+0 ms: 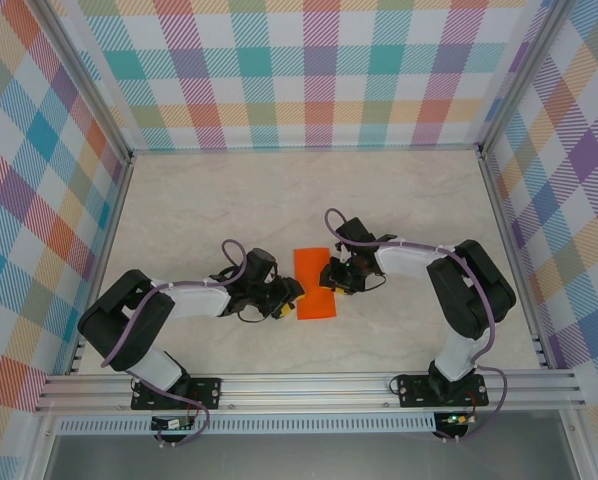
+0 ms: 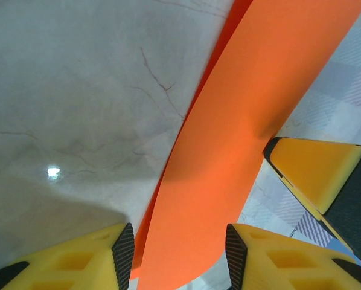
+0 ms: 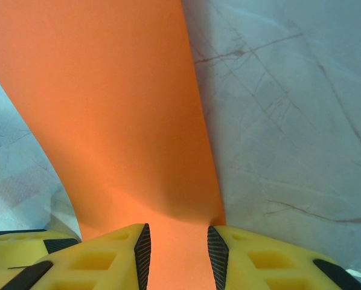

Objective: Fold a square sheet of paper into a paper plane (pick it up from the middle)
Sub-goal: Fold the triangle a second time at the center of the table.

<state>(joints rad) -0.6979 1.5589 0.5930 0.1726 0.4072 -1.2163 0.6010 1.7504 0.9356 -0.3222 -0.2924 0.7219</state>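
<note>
Orange paper, a folded strip at the marble table (image 1: 209, 200) centre, left gripper (image 2: 177, 238) just left of centre, right gripper (image 3: 177, 232) just right, both with fingers apart astride the strip, grip impossible to tell

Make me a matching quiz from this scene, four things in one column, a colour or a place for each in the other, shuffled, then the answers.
Things:
1. paper
2. left gripper
3. right gripper
4. table

Colour or place:
A. pale, marbled
B. at the paper's left edge
C. bright orange
D. at the paper's right edge

Pairs: 1-C, 2-B, 3-D, 4-A
</note>
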